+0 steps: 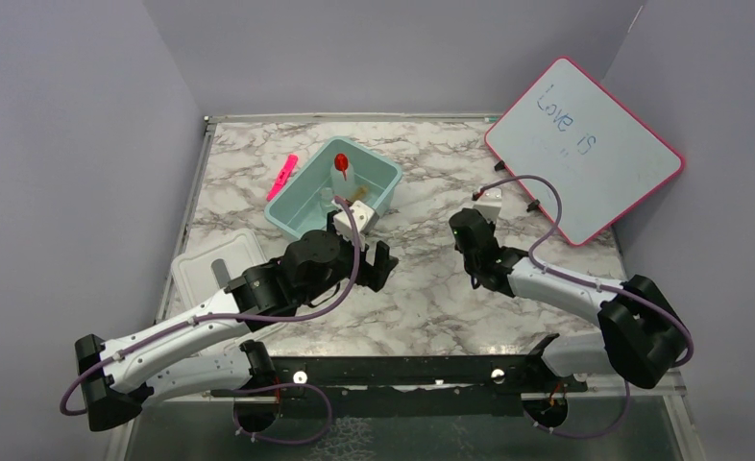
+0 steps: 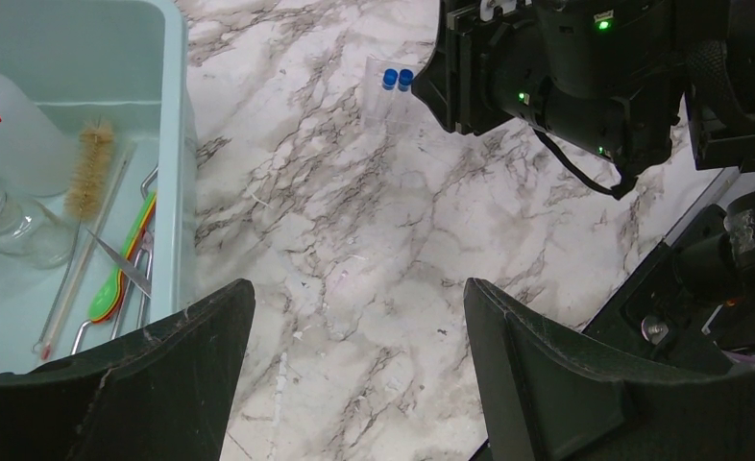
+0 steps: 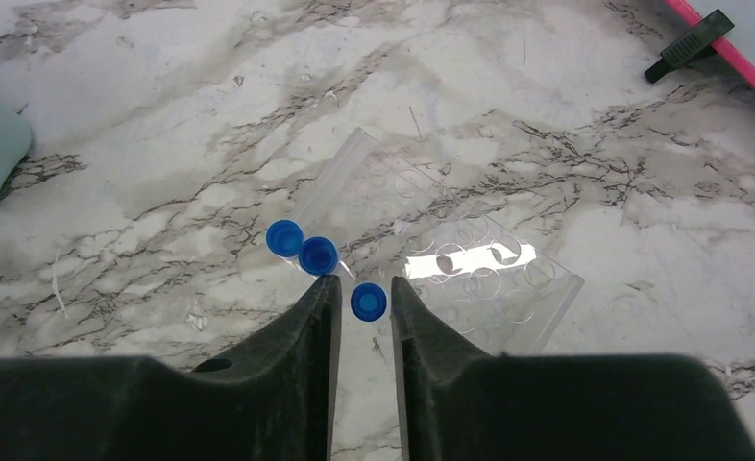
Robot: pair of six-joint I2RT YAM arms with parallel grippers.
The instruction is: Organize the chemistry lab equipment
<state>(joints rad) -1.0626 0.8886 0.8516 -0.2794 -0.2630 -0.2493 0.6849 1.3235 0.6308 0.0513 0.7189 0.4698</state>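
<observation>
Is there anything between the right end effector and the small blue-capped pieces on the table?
Nothing visible stands between them. One blue-capped piece sits in the gap between the fingers of the right end effector; two more blue-capped pieces lie just ahead, uncovered, at the edge of the clear tray.

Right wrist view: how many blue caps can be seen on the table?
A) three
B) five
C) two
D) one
A: two blue caps sit side by side, and a third sits between the fingers of the right end effector.
</observation>
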